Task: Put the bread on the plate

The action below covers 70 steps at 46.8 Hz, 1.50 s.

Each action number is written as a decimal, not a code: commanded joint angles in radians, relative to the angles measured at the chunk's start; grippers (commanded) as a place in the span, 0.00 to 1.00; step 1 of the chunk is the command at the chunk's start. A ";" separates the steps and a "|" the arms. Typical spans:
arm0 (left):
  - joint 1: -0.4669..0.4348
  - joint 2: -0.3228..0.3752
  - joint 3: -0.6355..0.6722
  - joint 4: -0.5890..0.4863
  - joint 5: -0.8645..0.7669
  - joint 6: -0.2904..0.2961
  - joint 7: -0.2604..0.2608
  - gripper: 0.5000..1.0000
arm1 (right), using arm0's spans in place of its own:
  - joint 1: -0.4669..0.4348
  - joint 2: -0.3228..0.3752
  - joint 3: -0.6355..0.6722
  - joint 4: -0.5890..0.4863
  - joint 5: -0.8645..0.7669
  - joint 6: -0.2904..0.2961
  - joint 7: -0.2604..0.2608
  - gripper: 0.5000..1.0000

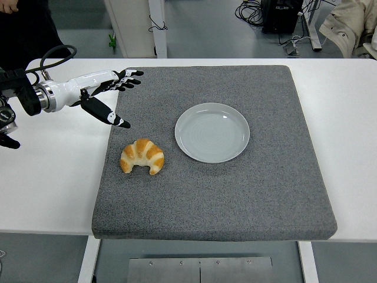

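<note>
Bread, a golden crescent-shaped croissant [142,157], lies on the grey foam mat [247,188] left of the round pale-grey plate [212,132]. The left robot hand [103,94] hovers above, fingers spread wide, empty.

I have one view only, from high on my own side, looking forward and down across the flat white counter [47,177]. Its near edge runs along the bottom; the far edge and floor beyond fill the top. The square grey foam mat [235,194] sits wholly in frame, at middling distance.
</note>
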 commanded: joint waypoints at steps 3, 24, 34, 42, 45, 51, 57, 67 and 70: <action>0.006 0.011 0.001 -0.009 0.032 -0.013 0.004 0.93 | 0.000 0.000 0.000 0.000 0.000 0.000 0.000 1.00; 0.012 0.010 0.079 -0.071 0.113 -0.006 0.001 0.90 | 0.000 0.000 0.000 0.000 0.000 0.000 0.000 1.00; 0.015 0.008 0.086 -0.101 0.159 0.021 0.002 0.88 | 0.000 0.000 0.000 0.000 0.000 0.000 0.000 1.00; 0.015 0.007 0.120 -0.109 0.196 0.070 0.002 0.88 | 0.000 0.000 0.000 0.000 0.000 0.000 0.000 1.00; 0.015 0.002 0.138 -0.109 0.214 0.105 0.002 0.88 | 0.000 0.000 0.000 0.000 0.000 0.000 0.000 1.00; 0.015 0.001 0.172 -0.109 0.230 0.127 0.001 0.88 | 0.000 0.000 0.000 0.000 0.000 0.001 0.000 1.00; 0.015 -0.001 0.192 -0.115 0.230 0.136 0.002 0.88 | 0.000 0.000 0.000 0.000 0.000 0.001 0.000 1.00; 0.015 -0.008 0.209 -0.121 0.231 0.156 0.002 0.87 | 0.000 0.000 0.000 0.000 0.000 0.000 0.000 1.00; 0.015 -0.011 0.211 -0.121 0.231 0.162 0.002 0.85 | 0.000 0.000 0.000 0.000 0.000 0.001 0.000 1.00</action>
